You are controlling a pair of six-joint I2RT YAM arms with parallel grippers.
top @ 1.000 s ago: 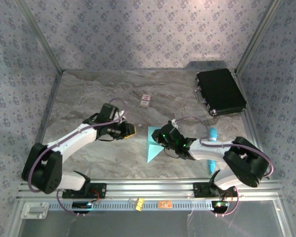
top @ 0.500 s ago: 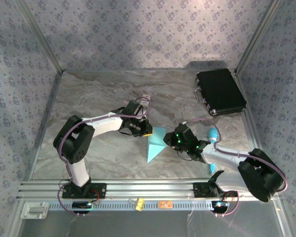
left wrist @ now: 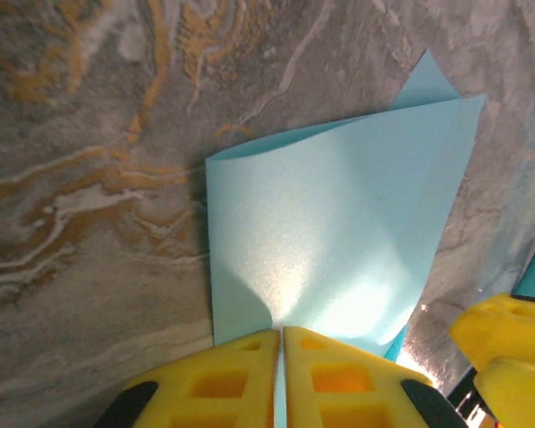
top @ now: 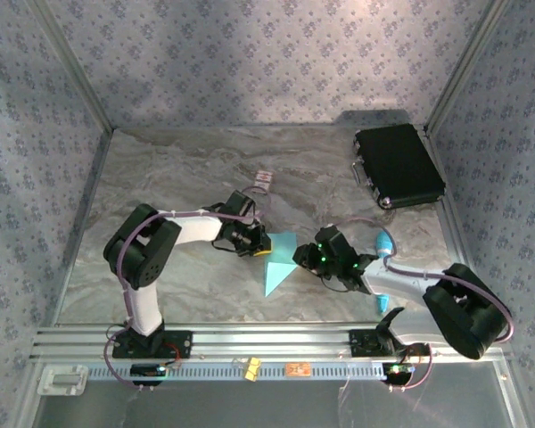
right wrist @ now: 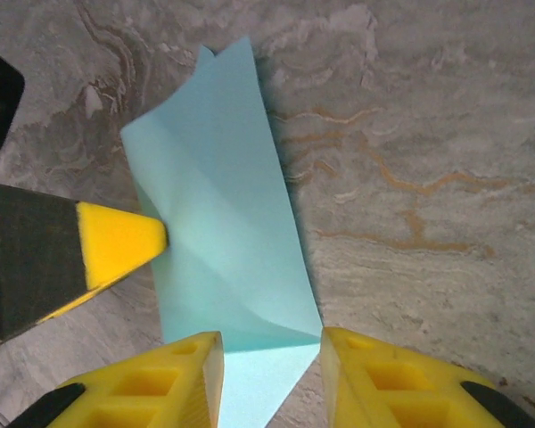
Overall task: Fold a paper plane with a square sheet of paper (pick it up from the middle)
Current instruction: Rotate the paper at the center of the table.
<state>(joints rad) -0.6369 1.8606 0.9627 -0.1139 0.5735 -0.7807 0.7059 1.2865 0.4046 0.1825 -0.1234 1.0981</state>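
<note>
Left wrist: folding well under way
Left gripper point(left wrist: 281, 334) pinches square sheet of paper point(left wrist: 339, 223); right gripper point(right wrist: 269, 341) gapes astride its edge.

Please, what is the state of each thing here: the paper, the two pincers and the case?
Paper: folded over, bulging, not pressed flat.
Left pincer: shut on the paper's edge.
Right pincer: open, the paper's end between its fingers.
Black case: closed, lying flat.

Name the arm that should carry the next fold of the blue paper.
Left, probably: the left gripper is shut on the paper at one edge; the right gripper is open, straddling another edge.
</note>
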